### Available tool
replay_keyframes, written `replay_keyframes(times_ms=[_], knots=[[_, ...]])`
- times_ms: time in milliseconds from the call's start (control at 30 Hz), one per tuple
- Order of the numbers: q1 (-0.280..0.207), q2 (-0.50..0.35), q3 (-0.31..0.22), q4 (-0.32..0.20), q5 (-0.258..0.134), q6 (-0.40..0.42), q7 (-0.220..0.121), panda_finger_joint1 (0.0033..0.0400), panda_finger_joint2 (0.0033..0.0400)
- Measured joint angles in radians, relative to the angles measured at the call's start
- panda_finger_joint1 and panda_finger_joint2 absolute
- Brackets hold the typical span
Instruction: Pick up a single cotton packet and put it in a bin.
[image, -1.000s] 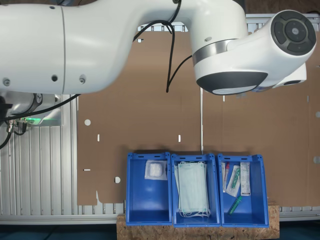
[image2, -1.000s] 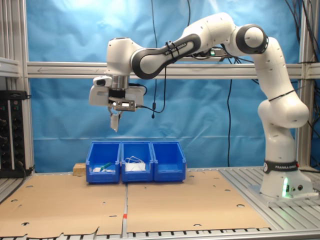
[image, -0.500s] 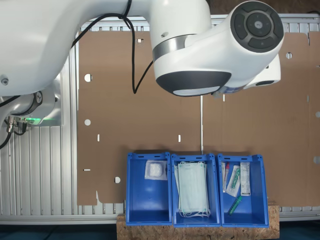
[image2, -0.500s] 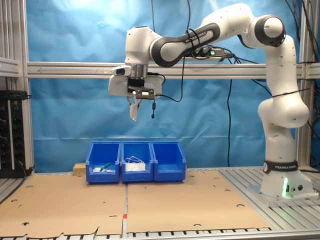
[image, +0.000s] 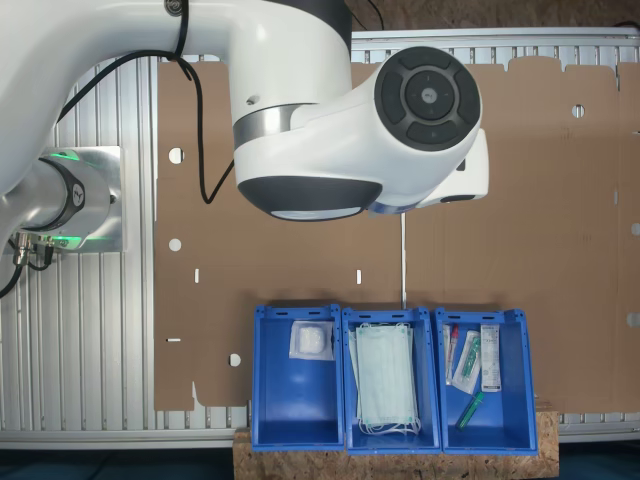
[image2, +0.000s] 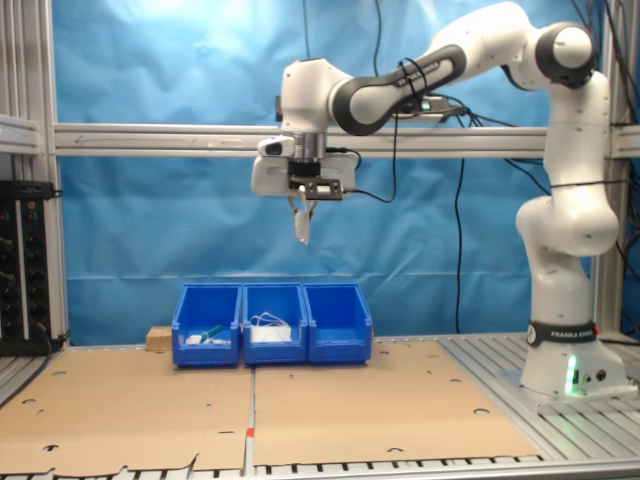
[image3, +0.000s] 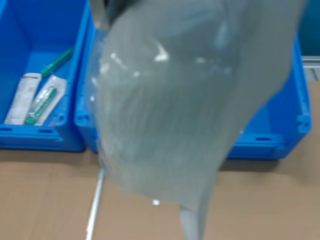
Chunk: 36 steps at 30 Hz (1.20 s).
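In the second exterior view the gripper (image2: 301, 226) hangs high at upper centre, jaws pinched on a packet (image2: 302, 228) dangling above the bins. The bin (image: 297, 376) at lower centre of the first exterior view holds a stack of face masks (image: 311, 341).

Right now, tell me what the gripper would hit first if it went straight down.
Probably the cardboard sheet, just short of the blue bins. The cotton packet hanging from the gripper would touch first. Depth is uncertain.

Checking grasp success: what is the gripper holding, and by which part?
The gripper holds a cotton packet by its upper edge; the packet hangs below, high above the bins.
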<state>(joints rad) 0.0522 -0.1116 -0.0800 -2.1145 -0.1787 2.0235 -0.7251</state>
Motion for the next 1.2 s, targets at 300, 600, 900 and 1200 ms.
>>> replay_keyframes(times_ms=[300,600,900,1200], knots=[[-0.010,-0.068,-0.046,-0.079,0.000,-0.007,0.000,0.0054,0.0054],[-0.019,-0.095,-0.099,-0.097,0.000,-0.008,0.000,0.0054,0.0054],[-0.020,-0.102,-0.163,-0.099,-0.010,-0.008,0.000,0.0054,0.0054],[0.009,-0.114,-0.270,-0.102,-0.037,-0.008,0.000,0.0054,0.0054]])
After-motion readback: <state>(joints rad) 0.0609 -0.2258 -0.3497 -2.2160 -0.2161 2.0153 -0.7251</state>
